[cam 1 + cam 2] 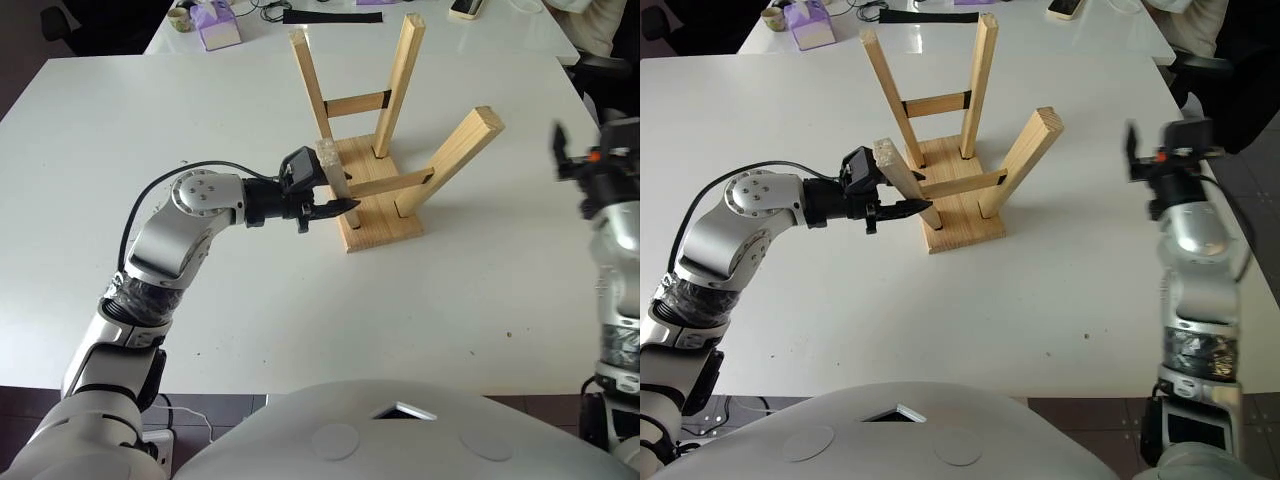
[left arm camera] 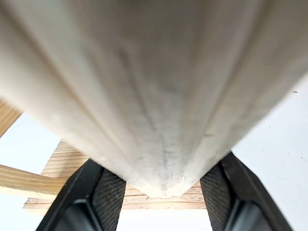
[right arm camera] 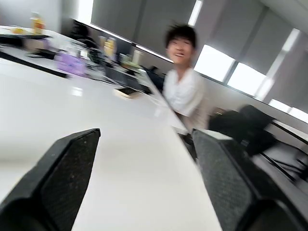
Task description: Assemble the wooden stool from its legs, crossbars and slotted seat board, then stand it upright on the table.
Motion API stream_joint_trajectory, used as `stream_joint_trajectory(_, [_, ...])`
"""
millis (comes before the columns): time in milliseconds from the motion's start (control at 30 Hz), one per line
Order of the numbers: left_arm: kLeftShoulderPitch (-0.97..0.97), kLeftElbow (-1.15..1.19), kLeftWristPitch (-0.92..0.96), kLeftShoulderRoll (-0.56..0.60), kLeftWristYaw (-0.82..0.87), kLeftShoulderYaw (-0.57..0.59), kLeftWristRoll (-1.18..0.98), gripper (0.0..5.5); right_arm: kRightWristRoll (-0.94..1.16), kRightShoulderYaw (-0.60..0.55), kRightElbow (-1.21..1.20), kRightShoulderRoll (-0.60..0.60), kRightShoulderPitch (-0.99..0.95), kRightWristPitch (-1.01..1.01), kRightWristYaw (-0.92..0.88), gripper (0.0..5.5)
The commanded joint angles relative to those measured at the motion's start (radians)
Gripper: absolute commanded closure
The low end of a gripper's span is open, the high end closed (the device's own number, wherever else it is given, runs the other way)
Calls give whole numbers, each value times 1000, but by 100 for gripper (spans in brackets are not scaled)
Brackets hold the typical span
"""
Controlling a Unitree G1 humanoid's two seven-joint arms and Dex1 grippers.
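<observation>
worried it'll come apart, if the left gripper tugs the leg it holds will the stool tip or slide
Probably slides rather than tips: the seat board lies flat on the smooth table. The wood looks stiff, so the gripped leg should not bend. The leaning leg may be loose.

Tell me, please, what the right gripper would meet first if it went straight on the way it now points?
Probably nothing near. The right gripper, jaws open, points along the right edge of the white table; the way looks free as far as its wrist view shows, though depth is unclear.
</observation>
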Motion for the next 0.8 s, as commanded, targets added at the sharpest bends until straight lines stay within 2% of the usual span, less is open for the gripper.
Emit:
stream_joint_trajectory(33, [20,33,109,4,-18,-109,65,345,100,392,-369,88,-83,100,196,199])
stream_joint_trajectory(67, [9,31,114,-4,-20,-121,65,345,91,440,-415,75,-90,118,232,199])
stream_joint_trajectory(133, [-3,25,122,-15,-24,-136,64,345,73,460,-443,45,-79,139,264,199])
stream_joint_trajectory(333, [21,-7,142,-10,-16,-119,45,345,-50,342,-298,-13,-15,112,211,199])
stream_joint_trajectory(700, [100,-47,157,14,42,-53,32,345,-140,-62,-5,-71,-81,167,22,199])
stream_joint_trajectory(800, [104,-50,157,15,48,-53,32,345,-187,-118,44,-86,-113,136,-29,199])
